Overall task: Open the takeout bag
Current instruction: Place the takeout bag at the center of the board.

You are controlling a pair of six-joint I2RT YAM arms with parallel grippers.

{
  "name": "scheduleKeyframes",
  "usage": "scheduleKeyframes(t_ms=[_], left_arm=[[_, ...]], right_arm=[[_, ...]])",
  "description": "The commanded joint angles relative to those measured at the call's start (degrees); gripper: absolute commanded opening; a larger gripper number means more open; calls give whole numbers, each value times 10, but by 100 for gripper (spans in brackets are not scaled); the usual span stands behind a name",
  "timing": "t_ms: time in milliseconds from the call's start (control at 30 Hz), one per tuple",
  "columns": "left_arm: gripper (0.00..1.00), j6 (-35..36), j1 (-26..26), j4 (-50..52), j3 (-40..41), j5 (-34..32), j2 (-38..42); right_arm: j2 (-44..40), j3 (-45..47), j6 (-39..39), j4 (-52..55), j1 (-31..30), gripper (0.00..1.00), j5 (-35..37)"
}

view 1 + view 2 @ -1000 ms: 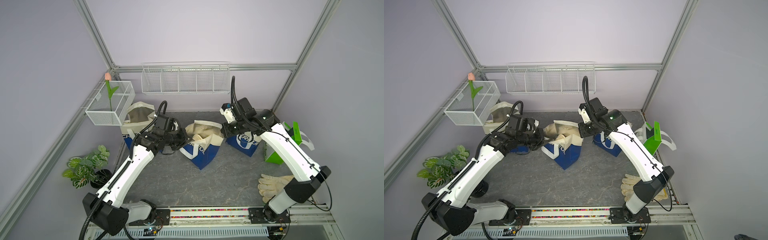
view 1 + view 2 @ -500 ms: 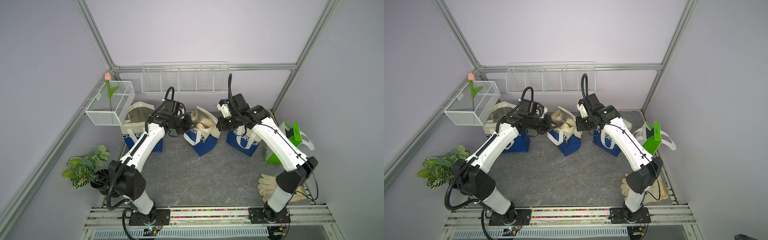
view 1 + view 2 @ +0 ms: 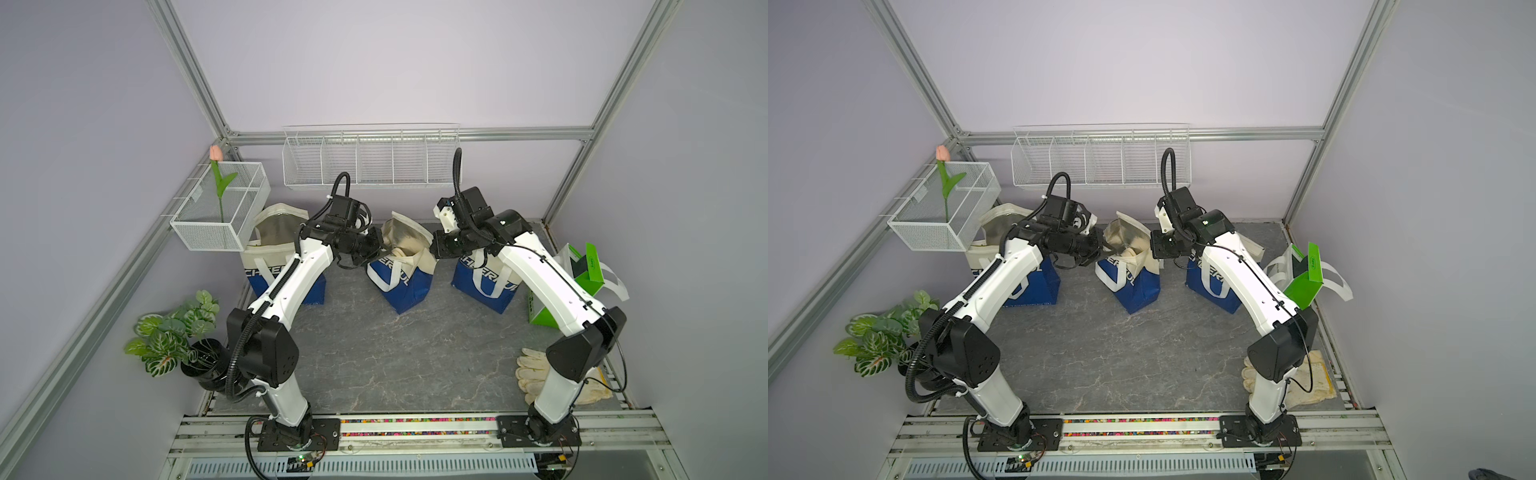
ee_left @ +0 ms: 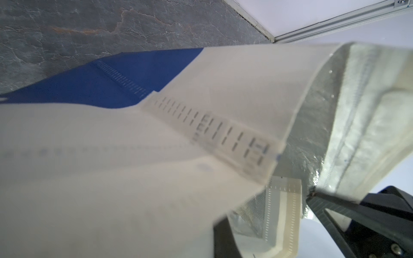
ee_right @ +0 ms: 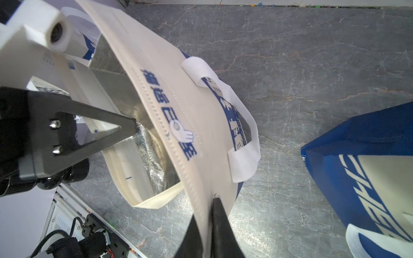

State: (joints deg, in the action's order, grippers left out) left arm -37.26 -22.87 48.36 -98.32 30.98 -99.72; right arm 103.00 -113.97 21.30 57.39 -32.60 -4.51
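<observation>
A: Where's takeout bag (image 3: 401, 282)?
B: Back of bench (image 3: 395, 365), between left bag (image 3: 266, 257) and right bag (image 3: 486, 286). Left pincer (image 3: 380, 245), right pincer (image 3: 434, 249) pinching opposite rims.
A: Else?
B: Green bag (image 3: 582, 282), gloves (image 3: 536, 374) on the right.

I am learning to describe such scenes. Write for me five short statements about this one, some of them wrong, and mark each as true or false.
1. The left gripper and the right gripper are both shut on the rim of the middle bag. True.
2. The middle bag's mouth is folded flat. False: it stands open and its silver lining shows.
3. The gloves lie beside the base of the right arm. True.
4. The tulip stands in the plant pot. False: it stands in the wire basket on the left wall.
5. The green bag sits between the two arms. False: it is at the right edge, beyond the right arm.
</observation>
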Motion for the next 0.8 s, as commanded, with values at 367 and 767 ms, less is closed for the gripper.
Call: scheduleKeyframes(t_ms=[367, 767], left_arm=[[23, 12, 3, -78, 34, 18, 9], [52, 12, 2, -66, 67, -2, 101]], right_arm=[[-71, 81, 7, -72, 5, 52, 33], [-395, 386, -18, -108, -5, 96, 173]])
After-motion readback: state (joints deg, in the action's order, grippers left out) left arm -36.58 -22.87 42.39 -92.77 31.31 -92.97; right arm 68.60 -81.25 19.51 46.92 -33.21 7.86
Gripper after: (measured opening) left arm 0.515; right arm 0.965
